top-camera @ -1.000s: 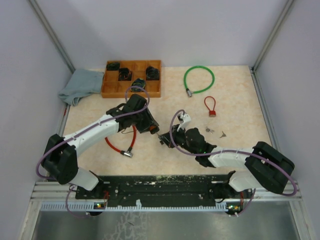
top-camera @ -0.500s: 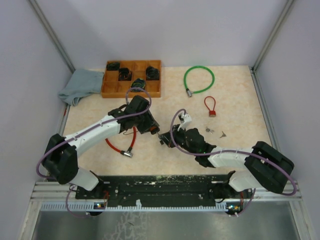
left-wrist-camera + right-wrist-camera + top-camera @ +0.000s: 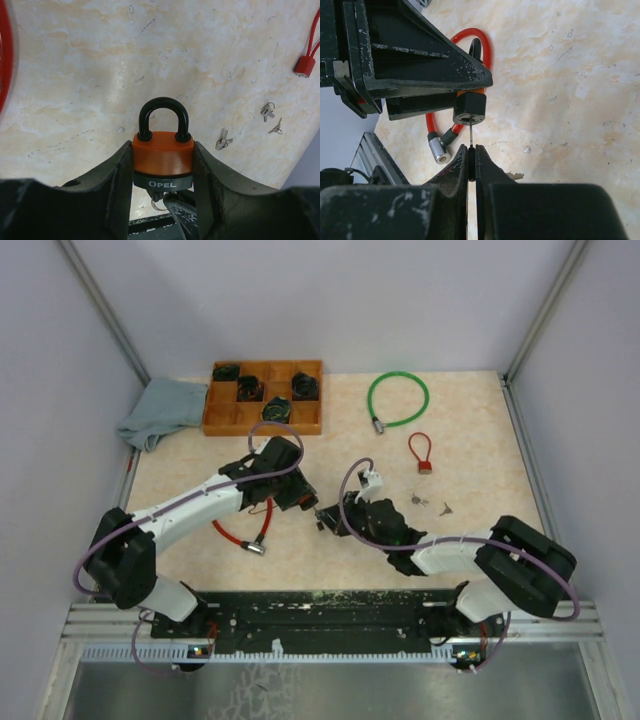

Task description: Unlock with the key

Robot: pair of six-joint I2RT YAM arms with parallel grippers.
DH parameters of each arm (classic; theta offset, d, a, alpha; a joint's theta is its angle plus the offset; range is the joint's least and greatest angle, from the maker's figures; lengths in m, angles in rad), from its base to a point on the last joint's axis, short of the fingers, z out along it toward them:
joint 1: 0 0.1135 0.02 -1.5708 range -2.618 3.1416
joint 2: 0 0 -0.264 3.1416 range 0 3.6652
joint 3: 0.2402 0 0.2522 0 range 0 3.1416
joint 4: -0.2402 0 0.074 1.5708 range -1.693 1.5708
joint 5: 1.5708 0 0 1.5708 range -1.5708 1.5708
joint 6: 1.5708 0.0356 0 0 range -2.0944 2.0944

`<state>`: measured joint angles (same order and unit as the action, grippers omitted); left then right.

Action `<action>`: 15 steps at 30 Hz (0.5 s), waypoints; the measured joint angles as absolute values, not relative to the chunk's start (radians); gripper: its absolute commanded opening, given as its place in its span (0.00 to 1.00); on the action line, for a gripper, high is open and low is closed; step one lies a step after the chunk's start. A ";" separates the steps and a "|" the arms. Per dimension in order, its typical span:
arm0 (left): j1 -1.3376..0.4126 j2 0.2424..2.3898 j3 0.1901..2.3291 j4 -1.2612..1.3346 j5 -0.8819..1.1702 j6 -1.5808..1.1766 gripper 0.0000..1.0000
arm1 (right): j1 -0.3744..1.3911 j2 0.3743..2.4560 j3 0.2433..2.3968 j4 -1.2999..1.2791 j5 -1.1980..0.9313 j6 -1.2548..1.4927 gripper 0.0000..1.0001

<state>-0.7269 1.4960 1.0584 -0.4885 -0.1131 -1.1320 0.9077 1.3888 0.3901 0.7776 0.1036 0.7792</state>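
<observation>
An orange padlock point(image 3: 162, 156) with a black shackle and grey base is clamped between my left gripper's point(image 3: 162, 148) fingers, off the table. In the right wrist view its dark underside point(image 3: 469, 109) faces my right gripper point(image 3: 472, 149), which is shut on a thin key point(image 3: 470, 134). The key's blade points straight at the keyhole and its tip sits in the opening. From above, the two grippers meet near the table's middle, left point(image 3: 300, 498) and right point(image 3: 325, 517). A key ring hangs just under the padlock's base.
A red cable lock point(image 3: 240, 530) lies under the left arm, its silver end point(image 3: 438, 150) near the key. Loose keys point(image 3: 418, 499) and a small red lock point(image 3: 421, 453) lie to the right. A green cable point(image 3: 397, 398), a wooden tray point(image 3: 215, 422) and a cloth point(image 3: 160, 410) are at the back.
The left gripper has stayed in nearly the same place with the padlock. The right arm's elbow has shifted a little left. Both grips are unchanged.
</observation>
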 measured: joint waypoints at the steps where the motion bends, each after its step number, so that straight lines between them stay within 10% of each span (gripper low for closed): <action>1: -0.727 1.496 1.051 -0.481 -0.113 -1.138 0.00 | 0.908 1.394 0.384 0.791 0.104 0.781 0.00; 15: -0.727 1.494 0.950 -0.389 -0.124 -1.212 0.00 | 0.908 1.515 0.373 0.907 0.083 0.734 0.00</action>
<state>-0.7273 1.4940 0.9497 -0.3893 -0.1238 -1.2118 0.9085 1.5154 0.3729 0.9073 0.0830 0.7341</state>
